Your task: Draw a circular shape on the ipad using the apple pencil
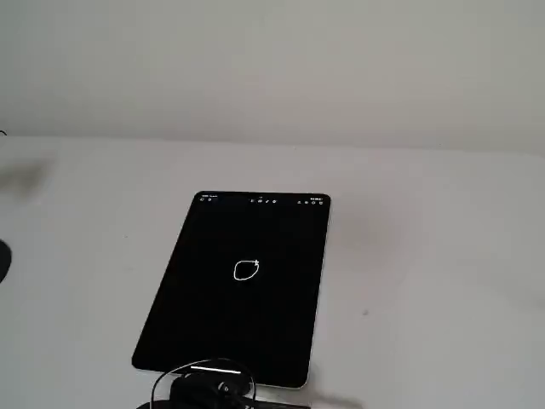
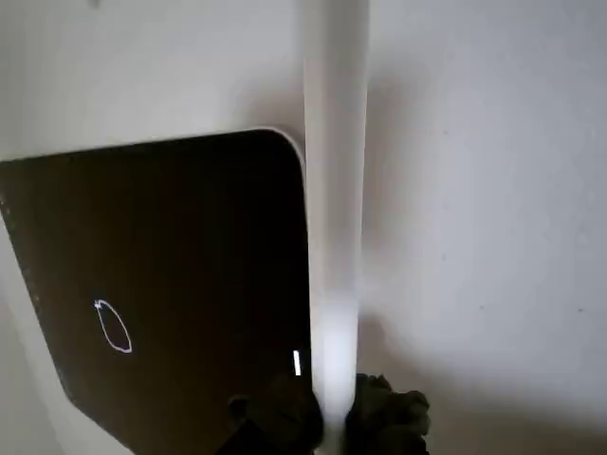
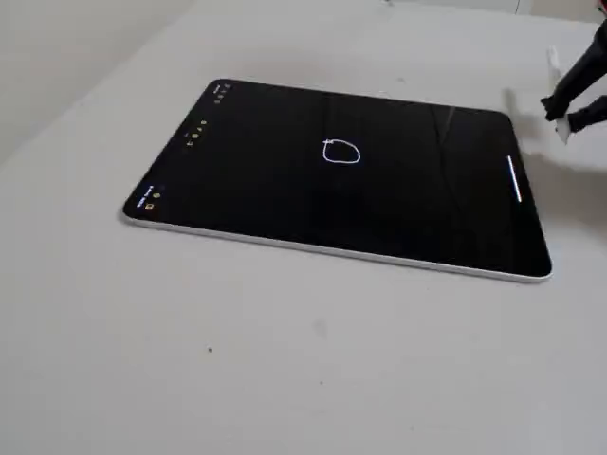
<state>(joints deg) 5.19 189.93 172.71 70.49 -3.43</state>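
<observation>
The ipad [image 1: 230,298] lies flat on the white counter [image 1: 426,256], screen black w/ the circular shape [image 1: 246,270] drawn approx mid-screen, a thin white loop. In the wrist view the pincer [image 2: 332,417] is clamped on the apple pencil [image 2: 334,190], which runs up alongside the tablet's edge, off the glass. In a fixed view the pincer sits at the far right, beyond the ipad's short edge.
</observation>
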